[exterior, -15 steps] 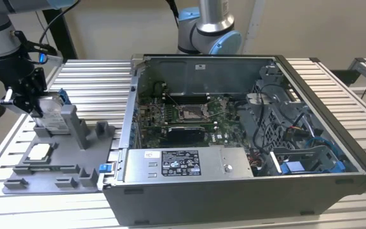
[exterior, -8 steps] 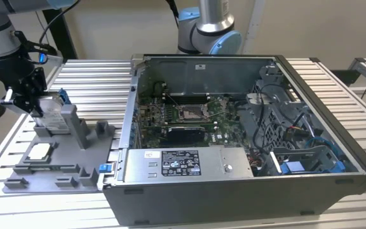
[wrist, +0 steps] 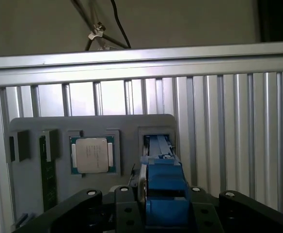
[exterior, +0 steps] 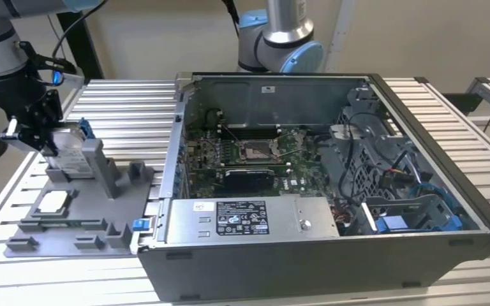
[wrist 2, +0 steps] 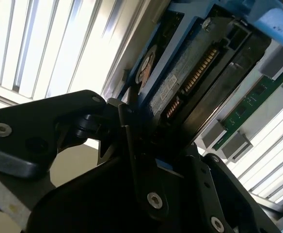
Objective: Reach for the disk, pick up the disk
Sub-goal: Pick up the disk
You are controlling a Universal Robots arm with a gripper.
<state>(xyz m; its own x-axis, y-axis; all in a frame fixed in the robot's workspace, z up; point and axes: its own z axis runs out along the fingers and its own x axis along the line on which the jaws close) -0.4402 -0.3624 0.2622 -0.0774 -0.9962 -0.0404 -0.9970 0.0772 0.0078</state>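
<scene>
The gripper (exterior: 41, 141) sits over the disk (wrist: 163, 182), which stands on edge in a slot of the grey tray (wrist: 127, 127). It straddles the disk's two broad faces, and it has closed on them.

The disk is probably stiff and fairly heavy for its size, a metal slab that will not flex. Its smooth faces could slip under a light squeeze. It is likely sensitive to shock, so a knock against the slot wall is a risk. The best hold looks to be flat on the broad faces near the upper edge, clear of the connector pins (wrist 2: 198, 73).

In the second wrist view the disk has a silver-grey body, a blue frame along its edges and a row of gold pins at one end. In the exterior view its pale labelled face stands upright.

In front of it on the tray, a chip (wrist: 92, 155) lies in its own pocket, apart from the disk, with a memory stick (wrist: 47, 170) further along. Farther off, on the exterior view's right, is the open computer case (exterior: 270, 274).
</scene>
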